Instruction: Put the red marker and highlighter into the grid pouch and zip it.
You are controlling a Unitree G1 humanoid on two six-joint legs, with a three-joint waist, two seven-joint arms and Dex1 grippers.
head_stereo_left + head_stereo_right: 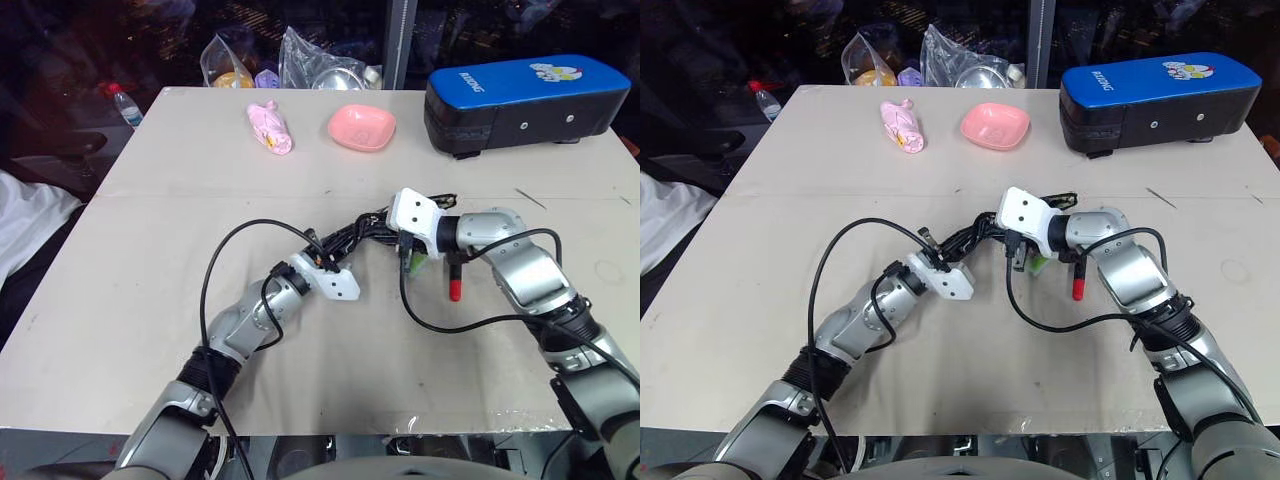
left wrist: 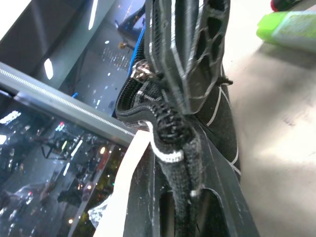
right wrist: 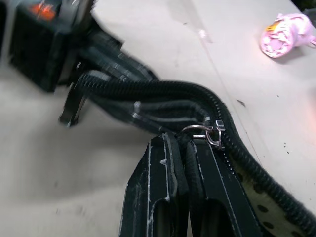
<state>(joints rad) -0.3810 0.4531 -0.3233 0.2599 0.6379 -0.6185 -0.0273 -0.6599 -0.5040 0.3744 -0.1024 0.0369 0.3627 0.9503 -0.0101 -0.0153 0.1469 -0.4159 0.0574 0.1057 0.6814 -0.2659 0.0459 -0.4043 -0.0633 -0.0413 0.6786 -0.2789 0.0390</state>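
The grid pouch (image 1: 362, 231), black with thin white lines, hangs bunched just above the table between my two grippers. My left gripper (image 1: 347, 240) is shut on one end of its zipper edge (image 2: 170, 123). My right gripper (image 1: 378, 226) is shut on the zipper's pull (image 3: 210, 133) tab. The red marker (image 1: 455, 285) lies on the table under my right wrist, red end toward me and its barrel partly hidden. Beside it lies the light green highlighter (image 1: 415, 262), which the left wrist view also shows as the highlighter (image 2: 291, 27). Both are outside the pouch.
A big blue-and-black case (image 1: 525, 100) stands at the back right. A pink dish (image 1: 361, 127) and a pink wrapped thing (image 1: 270, 128) lie at the back middle, with plastic bags (image 1: 320, 62) behind them. Black cables loop over the table near both arms.
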